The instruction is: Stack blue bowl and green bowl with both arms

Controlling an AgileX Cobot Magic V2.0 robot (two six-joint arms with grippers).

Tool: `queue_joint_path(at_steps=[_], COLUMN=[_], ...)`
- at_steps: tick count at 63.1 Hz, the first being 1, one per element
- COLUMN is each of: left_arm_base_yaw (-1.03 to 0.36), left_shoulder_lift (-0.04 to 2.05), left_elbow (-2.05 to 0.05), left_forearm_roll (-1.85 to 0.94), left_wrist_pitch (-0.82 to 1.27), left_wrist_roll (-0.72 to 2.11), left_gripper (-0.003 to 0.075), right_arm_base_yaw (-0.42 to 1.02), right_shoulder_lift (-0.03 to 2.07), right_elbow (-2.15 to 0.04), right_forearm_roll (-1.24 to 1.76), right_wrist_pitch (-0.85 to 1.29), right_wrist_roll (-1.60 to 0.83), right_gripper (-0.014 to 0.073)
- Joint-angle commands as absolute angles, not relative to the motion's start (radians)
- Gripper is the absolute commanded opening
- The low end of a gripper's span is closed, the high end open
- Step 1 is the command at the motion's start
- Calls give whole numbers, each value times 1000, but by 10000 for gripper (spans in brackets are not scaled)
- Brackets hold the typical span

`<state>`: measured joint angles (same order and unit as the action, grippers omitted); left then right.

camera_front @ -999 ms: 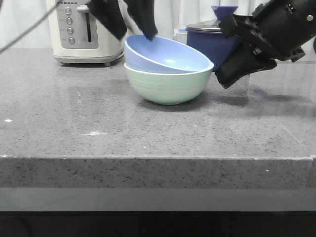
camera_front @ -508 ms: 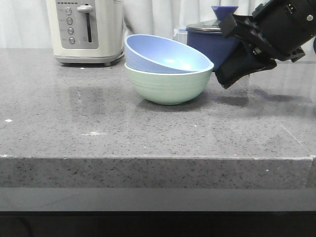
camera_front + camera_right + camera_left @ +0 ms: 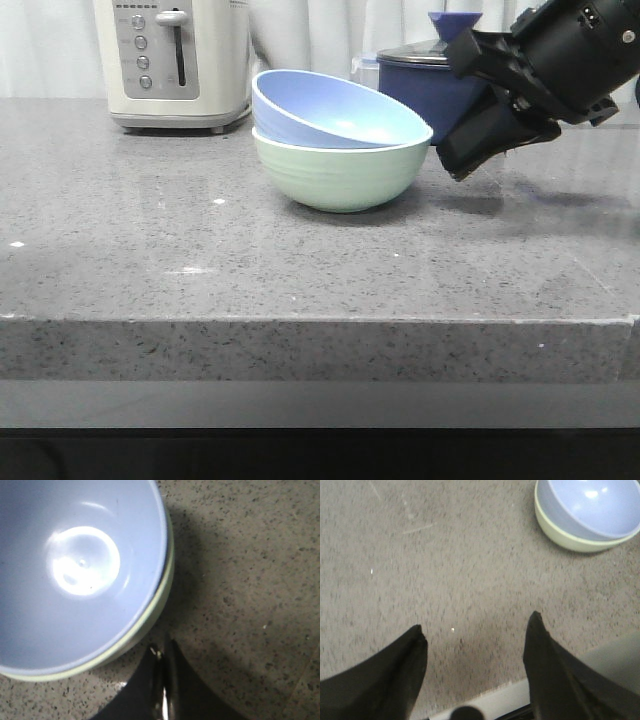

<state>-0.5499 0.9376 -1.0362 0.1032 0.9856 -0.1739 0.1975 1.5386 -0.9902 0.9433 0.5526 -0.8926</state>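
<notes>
The blue bowl point(image 3: 335, 110) sits tilted inside the green bowl point(image 3: 340, 175) on the grey counter, its left rim raised. Both also show in the left wrist view, blue bowl point(image 3: 592, 505) in green bowl point(image 3: 565, 537), and in the right wrist view, blue bowl point(image 3: 75, 570) with the green rim point(image 3: 162, 600) around it. My right gripper point(image 3: 452, 165) is shut and empty, just right of the bowls; its closed tips point(image 3: 162, 652) lie close beside the green rim. My left gripper point(image 3: 476, 625) is open and empty over bare counter, away from the bowls; it is out of the front view.
A cream toaster point(image 3: 175, 60) stands at the back left. A dark navy lidded saucepan point(image 3: 430, 80) stands behind the bowls, next to my right arm. The counter's front edge point(image 3: 320, 320) runs across the front view.
My left gripper was at the blue bowl's back left rim a second ago; it has left the front view. The bowls and the right arm have not moved.
</notes>
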Motion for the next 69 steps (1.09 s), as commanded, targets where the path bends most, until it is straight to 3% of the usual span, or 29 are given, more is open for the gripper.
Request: queue_joint_path(at_steps=[1, 15, 33, 54, 69], left_arm_base_yaw=[-555, -555, -555, -555, -555], left_shoulder_lift=[855, 730, 719, 719, 719], left_elbow=[-998, -909, -896, -896, -896], left_forearm_roll=[111, 112, 123, 144, 163], left_wrist_pitch=[912, 864, 832, 771, 759], left_wrist_roll=[-218, -265, -265, -265, -257], left_gripper=[421, 421, 421, 421, 421], right_arm_base_yaw=[189, 189, 189, 190, 190], right_shoulder_lift=[1477, 1338, 1040, 630, 468], right_elbow=[-1024, -1024, -1024, -880, -781], right_forearm_roll=[894, 501, 32, 84, 83], right_wrist_pitch=[584, 677, 889, 858, 806], right_wrist_roll=[-859, -508, -68, -28, -28], right_gripper=[-53, -53, -53, -53, -53])
